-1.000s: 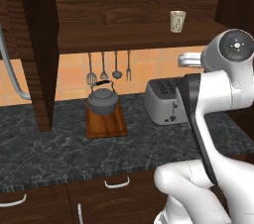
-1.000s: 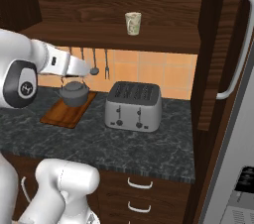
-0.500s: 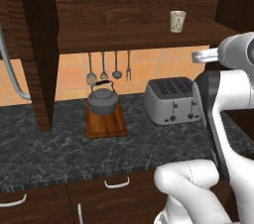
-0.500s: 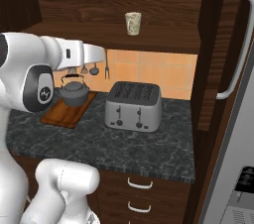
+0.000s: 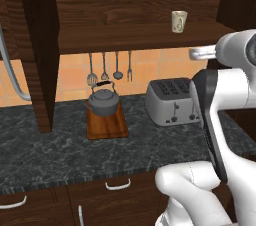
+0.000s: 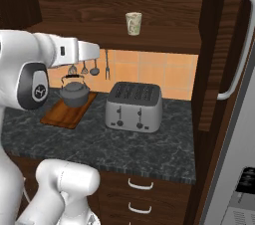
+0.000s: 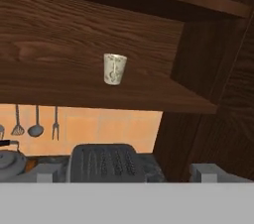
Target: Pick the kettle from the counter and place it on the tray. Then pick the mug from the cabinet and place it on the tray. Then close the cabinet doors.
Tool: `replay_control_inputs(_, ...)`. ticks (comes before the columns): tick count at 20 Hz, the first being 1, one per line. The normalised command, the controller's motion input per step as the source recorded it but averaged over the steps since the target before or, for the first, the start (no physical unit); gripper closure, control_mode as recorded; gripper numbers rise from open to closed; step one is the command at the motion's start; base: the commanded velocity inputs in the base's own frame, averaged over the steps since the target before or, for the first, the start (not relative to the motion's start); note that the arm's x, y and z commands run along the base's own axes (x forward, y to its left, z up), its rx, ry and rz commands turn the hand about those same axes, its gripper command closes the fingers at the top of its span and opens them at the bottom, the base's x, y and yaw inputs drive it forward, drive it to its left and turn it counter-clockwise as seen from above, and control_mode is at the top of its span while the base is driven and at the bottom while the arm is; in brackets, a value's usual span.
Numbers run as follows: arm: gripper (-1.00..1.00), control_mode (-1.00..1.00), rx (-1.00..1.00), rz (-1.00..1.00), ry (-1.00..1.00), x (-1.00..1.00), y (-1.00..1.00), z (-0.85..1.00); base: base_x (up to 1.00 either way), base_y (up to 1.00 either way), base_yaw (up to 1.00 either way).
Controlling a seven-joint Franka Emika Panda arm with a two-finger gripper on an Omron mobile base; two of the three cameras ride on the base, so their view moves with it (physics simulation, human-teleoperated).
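Note:
The dark-grey kettle (image 5: 103,101) (image 6: 74,93) stands on the reddish-brown tray (image 5: 106,127) (image 6: 63,115) on the marbled counter (image 5: 60,155). On the open cabinet's shelf (image 5: 125,37) the cream mug (image 5: 178,21) (image 6: 133,23) (image 7: 114,69) stands upright. My gripper (image 7: 127,172) is open and holds nothing; it sits below and in front of the mug, well short of it. From the base views its hand (image 6: 92,50) (image 5: 200,52) hangs just under shelf height above the toaster. Both cabinet doors (image 5: 35,45) (image 6: 214,45) stand open.
A boxy silver toaster (image 5: 170,101) (image 6: 133,105) (image 7: 106,162) sits under the mug, right of the tray. Utensils (image 5: 110,67) hang on the orange tiled wall. A fridge stands at the right. Lower drawers (image 6: 139,194) run under the counter.
The arm has swung away from the kettle, rising and moving right toward the shelf; the hand now points at the mug. Kettle, tray and mug have not moved.

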Motion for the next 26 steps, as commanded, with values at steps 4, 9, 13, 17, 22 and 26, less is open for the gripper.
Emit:
replay_control_inputs(4, -1.00, -1.00, 0.05, 0.00, -0.04, 0.27, 0.03, 0.09, 0.00, 0.00, 0.00)
replay_control_inputs(9, -1.00, -1.00, 0.03, 0.05, -0.07, 0.43, 0.04, 0.27, 0.00, 0.00, 0.00)
replay_control_inputs(13, -1.00, -1.00, 0.02, 0.03, -0.05, 0.48, 0.00, 0.34, 0.00, 0.00, 0.00)
replay_control_inputs(17, -1.00, -1.00, 0.09, 0.08, -0.02, 0.48, -0.14, 0.03, 0.00, 0.00, 0.00)
replay_control_inputs(22, -1.00, -1.00, 0.09, 0.08, 0.00, 0.69, -0.02, 0.00, 0.00, 0.00, 0.00)
replay_control_inputs(26, -1.00, -1.00, 0.07, 0.08, 0.01, 0.69, -0.03, 0.00, 0.00, 0.00, 0.00)
